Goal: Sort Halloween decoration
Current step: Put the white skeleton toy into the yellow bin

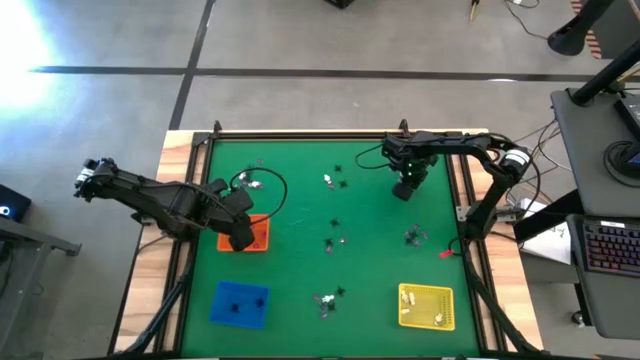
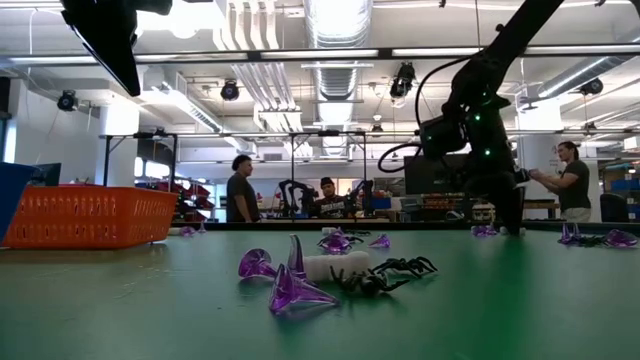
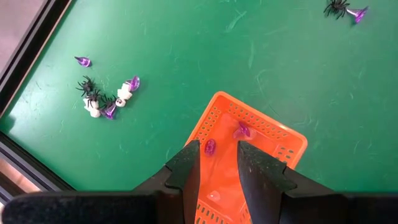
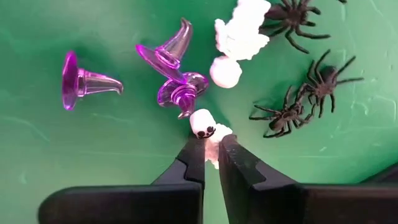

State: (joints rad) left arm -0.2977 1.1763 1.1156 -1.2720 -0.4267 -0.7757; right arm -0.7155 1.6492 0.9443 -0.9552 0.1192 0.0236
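Right hand (image 4: 211,152) – fingers pinched on white ghost trinket (image 4: 205,127) – green table (image 4: 124,149).

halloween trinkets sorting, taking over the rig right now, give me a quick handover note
Right hand: far right of the mat, shut on a white ghost in a pile with purple witch hats and black spiders.
Left hand: open, empty, hovering over the orange tray.
Done: purple pieces in the orange tray, dark pieces in the blue tray, white ones in the yellow tray.
Left: carry the ghost, probably to the yellow tray, then clear the clusters scattered over the green mat.
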